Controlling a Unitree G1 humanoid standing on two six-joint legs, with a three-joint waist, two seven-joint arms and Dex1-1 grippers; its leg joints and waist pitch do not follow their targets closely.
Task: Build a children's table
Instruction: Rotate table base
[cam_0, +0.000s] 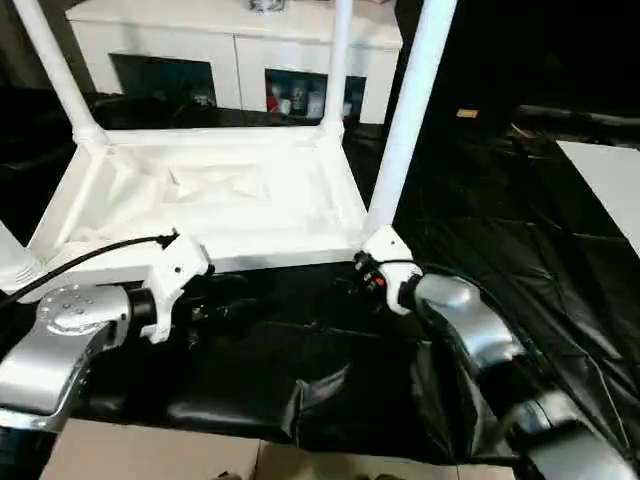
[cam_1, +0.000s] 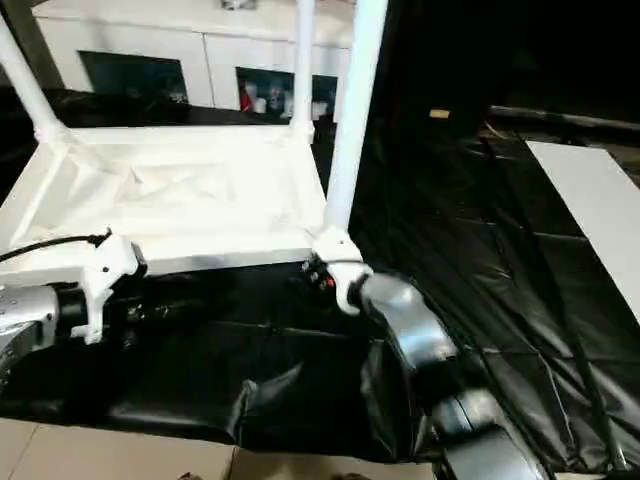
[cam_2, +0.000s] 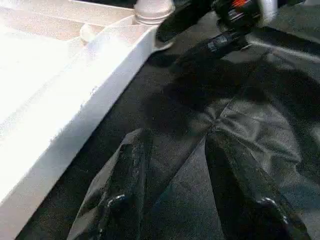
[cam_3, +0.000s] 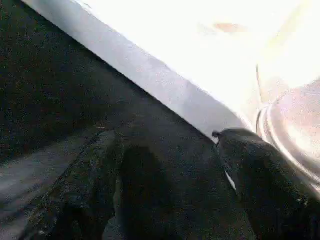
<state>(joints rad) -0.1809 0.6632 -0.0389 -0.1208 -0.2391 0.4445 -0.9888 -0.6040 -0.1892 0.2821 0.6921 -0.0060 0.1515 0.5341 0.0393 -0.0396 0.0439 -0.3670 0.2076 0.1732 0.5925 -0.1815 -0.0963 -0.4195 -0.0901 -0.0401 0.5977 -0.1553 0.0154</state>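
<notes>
Behind upturned table, white cabinet.

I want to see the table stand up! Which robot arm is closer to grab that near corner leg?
Probably the right. The right gripper sits at the base of the near corner leg, its fingers open beside the socket. The left gripper hangs open over the black sheet, farther along the table top.

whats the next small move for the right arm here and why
Probably ease the right gripper back from the near-right corner. Its fingers are open on the black sheet beside the table top, and the leg already stands upright in its corner socket, so nothing there seems to need holding.
</notes>
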